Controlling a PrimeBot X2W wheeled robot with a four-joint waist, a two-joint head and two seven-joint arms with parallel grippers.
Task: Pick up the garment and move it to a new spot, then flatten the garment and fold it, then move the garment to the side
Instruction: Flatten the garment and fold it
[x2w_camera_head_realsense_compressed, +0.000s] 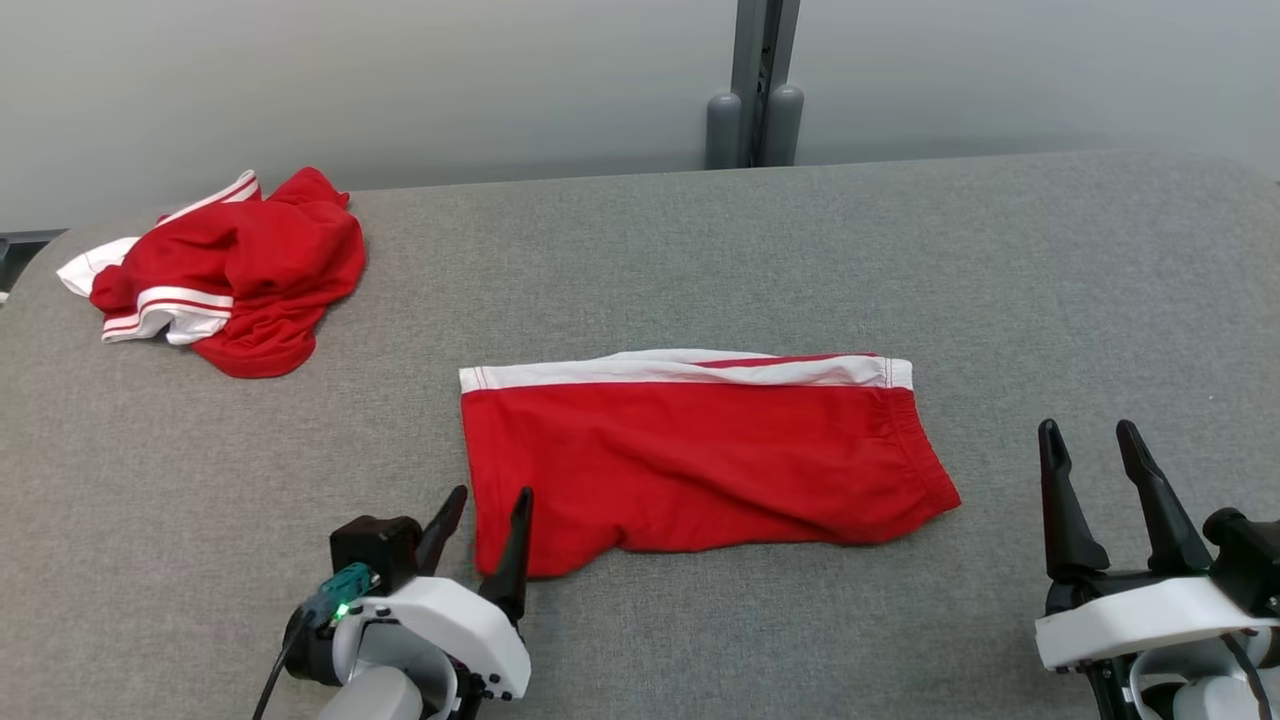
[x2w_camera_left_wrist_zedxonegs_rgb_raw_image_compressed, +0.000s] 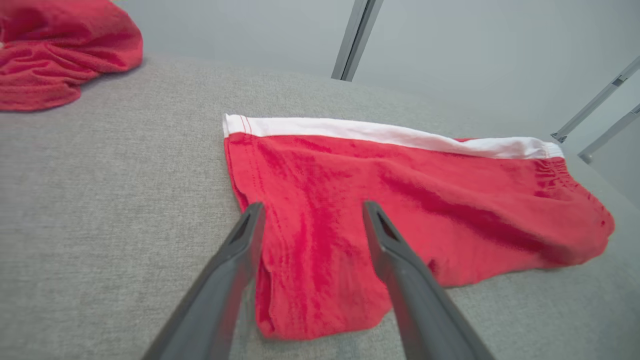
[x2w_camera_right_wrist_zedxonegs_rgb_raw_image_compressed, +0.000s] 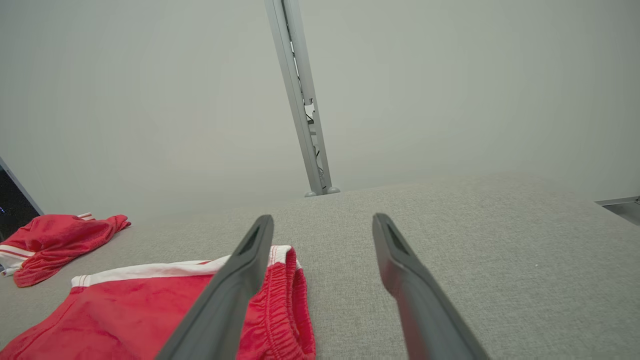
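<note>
The garment (x2w_camera_head_realsense_compressed: 690, 460) is a pair of red shorts with a white side stripe, folded flat in the middle of the grey table (x2w_camera_head_realsense_compressed: 750, 260). It also shows in the left wrist view (x2w_camera_left_wrist_zedxonegs_rgb_raw_image_compressed: 400, 200) and the right wrist view (x2w_camera_right_wrist_zedxonegs_rgb_raw_image_compressed: 150, 310). My left gripper (x2w_camera_head_realsense_compressed: 490, 505) stands open at the garment's near left corner, its fingers (x2w_camera_left_wrist_zedxonegs_rgb_raw_image_compressed: 240, 250) straddling that corner with nothing pinched. My right gripper (x2w_camera_head_realsense_compressed: 1095, 440) stands open to the right of the garment, apart from it, with bare table between its fingers (x2w_camera_right_wrist_zedxonegs_rgb_raw_image_compressed: 400, 260).
A second red and white garment (x2w_camera_head_realsense_compressed: 225, 270) lies crumpled at the table's far left corner. A grey post (x2w_camera_head_realsense_compressed: 755, 90) rises behind the far edge against a pale wall. Bare table stretches to the right and in front.
</note>
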